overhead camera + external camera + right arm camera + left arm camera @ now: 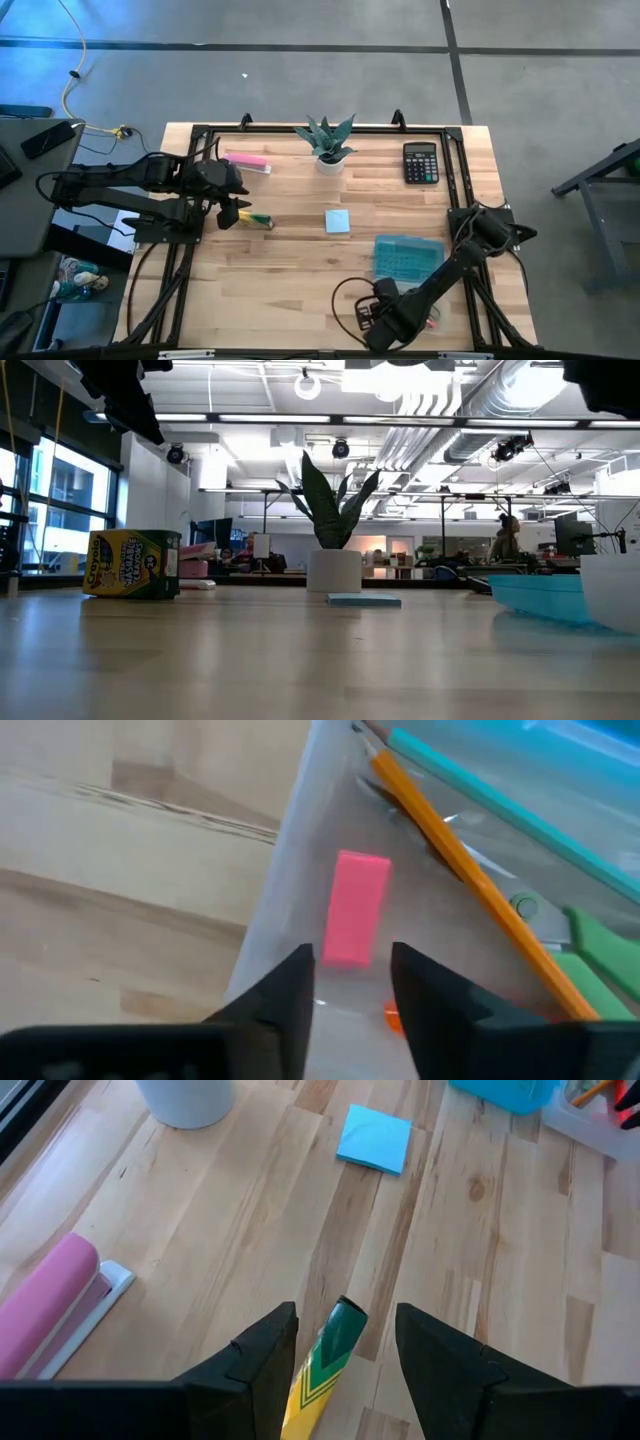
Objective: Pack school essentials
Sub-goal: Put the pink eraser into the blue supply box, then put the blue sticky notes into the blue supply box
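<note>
Right gripper [350, 982] sits lowest in the right wrist view, 2 dark fingers parted over a clear plastic box [300, 850]; nothing clamped between them. Small pink rectangular eraser [355, 908] lies on the box floor just above the fingertips. Long orange pencil [470, 870] runs diagonally from top centre to lower right, thin teal pencil [500, 800] beside it, green-handled scissors [600, 945] at the right edge, tiny orange-red piece [392, 1015] near the right finger.

Left wrist view: left gripper [345, 1355] at bottom centre, fingers spread with a yellow-green crayon box [325, 1370] between them; can't tell if the pads touch it. Light blue square notepad [374, 1138] top centre, pink bar [45, 1305] at left, white pot [185, 1100] upper left.

High view: left gripper [230, 213] at mid-left, crayon box [255, 220] just right of it. Notepad [337, 221] centre. Teal lid [407, 255] right of centre. Right gripper [395, 315] bottom centre-right. Black calculator [421, 162] upper right, potted plant [328, 145] top centre. Wooden table [290, 290].

Low view: crayon box [132, 563] at left, plant [333, 535] centre, notepad [363, 599] in front of it, teal lid [540, 595] at right.
</note>
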`<state>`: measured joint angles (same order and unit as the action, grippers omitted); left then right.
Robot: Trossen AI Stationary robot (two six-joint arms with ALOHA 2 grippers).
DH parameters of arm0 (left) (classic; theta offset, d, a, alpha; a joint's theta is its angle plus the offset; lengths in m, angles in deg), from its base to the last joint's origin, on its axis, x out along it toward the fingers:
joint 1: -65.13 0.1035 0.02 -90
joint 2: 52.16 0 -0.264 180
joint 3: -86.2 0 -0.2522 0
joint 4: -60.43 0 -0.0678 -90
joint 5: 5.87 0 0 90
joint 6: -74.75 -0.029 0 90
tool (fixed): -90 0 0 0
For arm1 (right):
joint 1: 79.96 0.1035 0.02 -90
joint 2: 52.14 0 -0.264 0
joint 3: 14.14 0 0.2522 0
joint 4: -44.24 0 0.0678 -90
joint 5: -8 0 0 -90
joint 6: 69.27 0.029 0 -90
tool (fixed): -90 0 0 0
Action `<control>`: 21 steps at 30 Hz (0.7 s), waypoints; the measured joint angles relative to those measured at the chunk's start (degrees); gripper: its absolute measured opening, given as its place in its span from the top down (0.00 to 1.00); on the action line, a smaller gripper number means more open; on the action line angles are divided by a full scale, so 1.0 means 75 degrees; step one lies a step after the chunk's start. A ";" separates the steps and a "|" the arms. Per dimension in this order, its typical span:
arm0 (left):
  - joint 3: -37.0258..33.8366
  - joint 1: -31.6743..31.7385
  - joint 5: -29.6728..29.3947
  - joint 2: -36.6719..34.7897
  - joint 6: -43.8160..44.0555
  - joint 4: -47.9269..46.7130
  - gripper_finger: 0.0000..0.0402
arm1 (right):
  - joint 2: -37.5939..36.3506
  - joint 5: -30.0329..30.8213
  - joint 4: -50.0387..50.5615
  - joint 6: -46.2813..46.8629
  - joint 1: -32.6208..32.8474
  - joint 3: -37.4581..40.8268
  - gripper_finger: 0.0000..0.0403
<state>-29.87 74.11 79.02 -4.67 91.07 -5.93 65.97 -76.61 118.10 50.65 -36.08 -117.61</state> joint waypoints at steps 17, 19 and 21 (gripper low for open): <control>0.0000 0.0001 -0.0014 0.0000 0.0000 -0.0044 0.40 | -0.1029 0.1352 0.1286 0.0614 0.0002 -0.0009 0.50; 0.0000 0.0001 -0.0016 0.0000 -0.0002 -0.0044 0.37 | -0.1086 0.1468 0.1286 0.0617 -0.0001 -0.0009 0.51; 0.0000 0.0002 -0.0016 0.0023 0.0000 -0.0044 0.35 | -0.1125 0.1563 0.1297 0.0663 -0.0004 -0.0009 0.51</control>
<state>-29.87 74.12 78.89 -4.50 91.07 -6.25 57.53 -64.88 127.83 55.62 -36.11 -117.67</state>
